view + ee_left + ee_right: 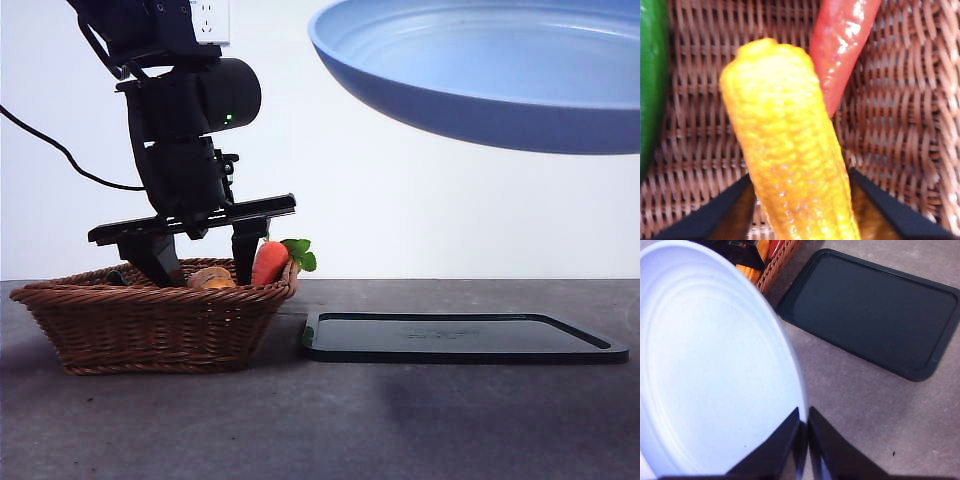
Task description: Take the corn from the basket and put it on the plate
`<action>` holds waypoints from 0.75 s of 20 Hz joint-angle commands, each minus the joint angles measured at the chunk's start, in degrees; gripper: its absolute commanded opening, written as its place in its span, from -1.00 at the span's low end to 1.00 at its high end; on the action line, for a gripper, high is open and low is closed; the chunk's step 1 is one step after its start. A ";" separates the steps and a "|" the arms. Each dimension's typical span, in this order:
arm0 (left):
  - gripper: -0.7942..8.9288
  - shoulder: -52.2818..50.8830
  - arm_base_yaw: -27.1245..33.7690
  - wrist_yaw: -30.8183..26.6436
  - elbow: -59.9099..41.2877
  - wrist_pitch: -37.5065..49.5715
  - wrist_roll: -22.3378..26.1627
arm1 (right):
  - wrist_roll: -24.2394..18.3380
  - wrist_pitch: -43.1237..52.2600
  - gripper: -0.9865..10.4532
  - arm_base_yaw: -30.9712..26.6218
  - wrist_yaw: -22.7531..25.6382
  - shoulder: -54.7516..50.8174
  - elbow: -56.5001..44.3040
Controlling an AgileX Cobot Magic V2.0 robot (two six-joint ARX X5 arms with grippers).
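The bumpy yellow corn (790, 150) lies in the brown wicker basket (150, 325), and only its top (212, 277) shows over the rim in the front view. My left gripper (200, 268) reaches down into the basket. Its two black jaws are on either side of the cob (800, 200), but it is not yet shut on the corn. High at the right, the light-blue plate (480, 80) hangs tilted in the air. My right gripper (804, 427) is shut on the plate's rim (705, 365).
A red-orange carrot (268, 262) with green leaves leans beside the corn (840, 45). A green vegetable (650, 75) lies on the corn's other side. A flat black tray (460, 337) sits on the grey table right of the basket, below the raised plate.
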 commanded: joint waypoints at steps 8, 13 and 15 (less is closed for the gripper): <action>-0.44 -2.51 -0.37 -0.17 1.22 -1.14 -1.31 | -0.22 1.18 -0.82 0.17 -0.17 0.26 1.31; -0.44 -10.54 -0.39 0.35 1.27 -1.20 -0.09 | 2.16 2.14 -0.82 0.17 -0.07 3.34 1.31; -0.44 -14.95 -0.46 2.10 1.27 -1.18 1.03 | 3.72 3.39 -0.82 0.17 -0.07 5.88 1.31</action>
